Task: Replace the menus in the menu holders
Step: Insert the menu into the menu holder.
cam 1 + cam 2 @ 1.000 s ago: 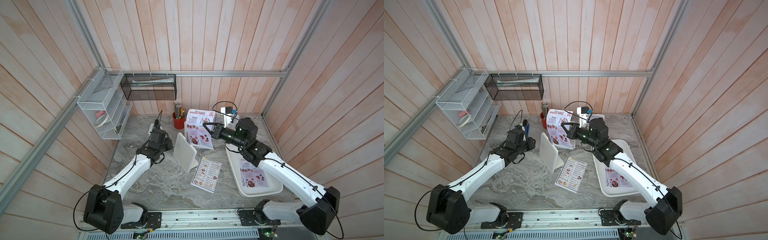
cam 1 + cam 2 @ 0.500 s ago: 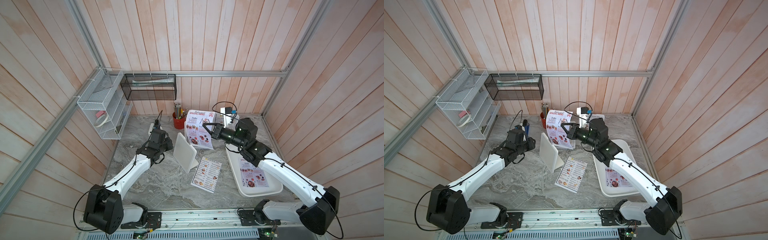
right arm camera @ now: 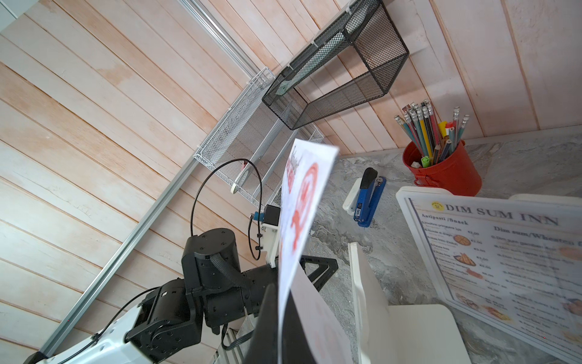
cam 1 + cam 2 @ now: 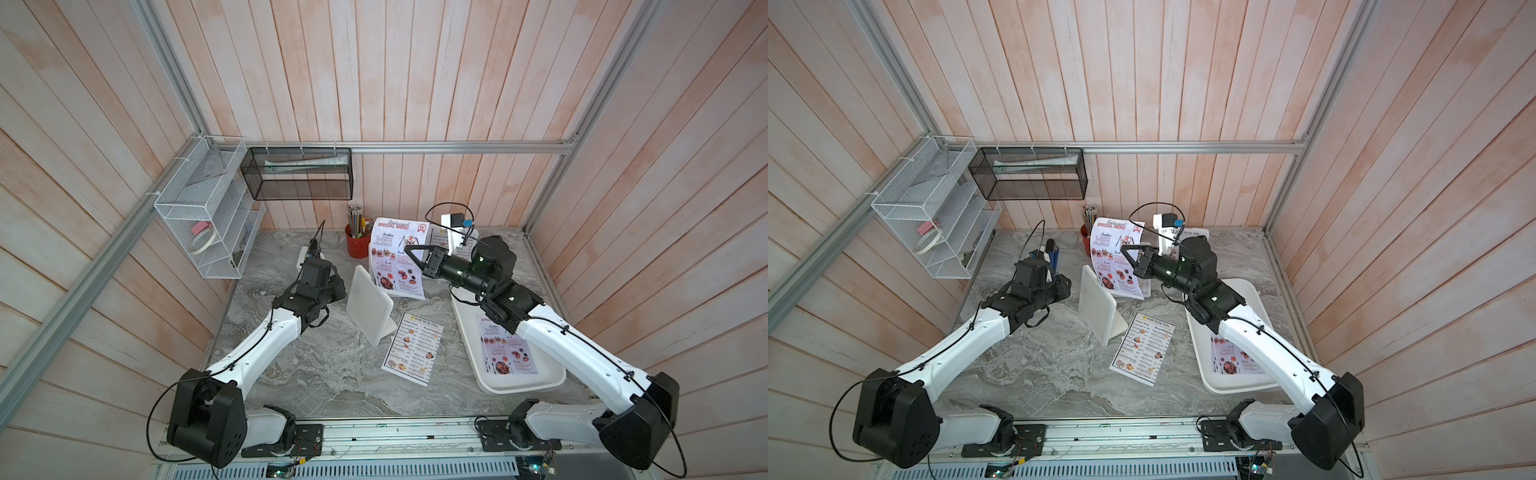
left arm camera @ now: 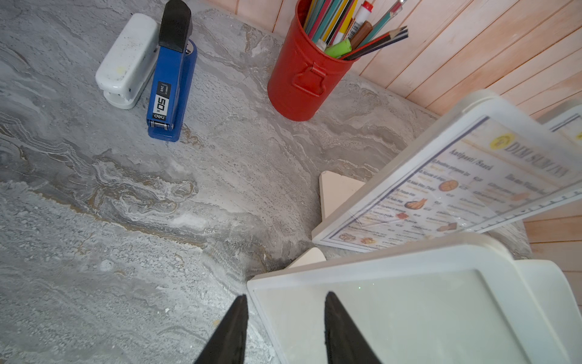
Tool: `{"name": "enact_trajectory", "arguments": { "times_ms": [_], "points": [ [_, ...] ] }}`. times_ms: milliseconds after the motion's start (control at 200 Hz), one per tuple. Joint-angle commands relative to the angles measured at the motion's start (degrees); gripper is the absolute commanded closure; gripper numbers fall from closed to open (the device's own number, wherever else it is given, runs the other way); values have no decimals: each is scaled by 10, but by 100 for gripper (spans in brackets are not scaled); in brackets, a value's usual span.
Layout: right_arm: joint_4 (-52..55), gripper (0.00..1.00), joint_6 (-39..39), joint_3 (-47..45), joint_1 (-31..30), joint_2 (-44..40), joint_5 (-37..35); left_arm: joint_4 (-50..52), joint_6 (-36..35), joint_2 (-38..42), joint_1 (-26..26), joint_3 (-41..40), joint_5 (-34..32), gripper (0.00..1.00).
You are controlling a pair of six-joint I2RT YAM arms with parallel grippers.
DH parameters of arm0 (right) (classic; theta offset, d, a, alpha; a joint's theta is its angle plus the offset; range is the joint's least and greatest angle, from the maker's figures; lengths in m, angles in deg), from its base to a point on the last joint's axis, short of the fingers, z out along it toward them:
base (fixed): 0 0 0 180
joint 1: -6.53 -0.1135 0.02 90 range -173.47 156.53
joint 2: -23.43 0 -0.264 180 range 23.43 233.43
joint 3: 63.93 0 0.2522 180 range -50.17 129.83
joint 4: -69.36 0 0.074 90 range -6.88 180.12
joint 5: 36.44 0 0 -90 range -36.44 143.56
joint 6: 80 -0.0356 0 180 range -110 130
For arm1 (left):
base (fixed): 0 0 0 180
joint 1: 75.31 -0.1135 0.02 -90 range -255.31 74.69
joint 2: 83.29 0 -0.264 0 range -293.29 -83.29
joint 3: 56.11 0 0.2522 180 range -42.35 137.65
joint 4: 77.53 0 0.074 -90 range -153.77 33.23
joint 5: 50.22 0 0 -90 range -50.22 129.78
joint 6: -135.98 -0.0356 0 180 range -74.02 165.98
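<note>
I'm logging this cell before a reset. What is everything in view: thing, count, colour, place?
SPECIAL MENU sheet: 1, lilac, held upright mid-table.
tray: 1, white, robot's right.
tray sheets: stack, count unclear, lilac, in the tray.
DIM SUM INN menus: 3, white, one flat on table, two in holders.
empty menu holder: 1, white, mid-table.
filled menu holders: 2, white, at the back.
pencil cup: 1, red, back wall.
staplers: 2, blue and white, side by side, back left.
wire rack: 1, white, left wall.
mesh basket: 1, black, back wall.
table: 1, grey marble.
left gripper: 1, black, part open and empty, beside the empty holder.
right gripper: 1, black, shut on the held sheet.
</note>
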Motion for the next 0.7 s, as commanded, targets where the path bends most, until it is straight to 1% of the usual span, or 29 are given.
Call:
{"name": "enact_trajectory", "arguments": {
  "times_ms": [0, 695],
  "points": [
    [-10, 100, 1, -5, 4, -1, 5, 6, -8, 13, -1, 5, -1, 58],
    [-10, 100, 4, -10, 5, 0, 2, 3, -6, 11, -1, 2, 2, 58]
  ]
}}
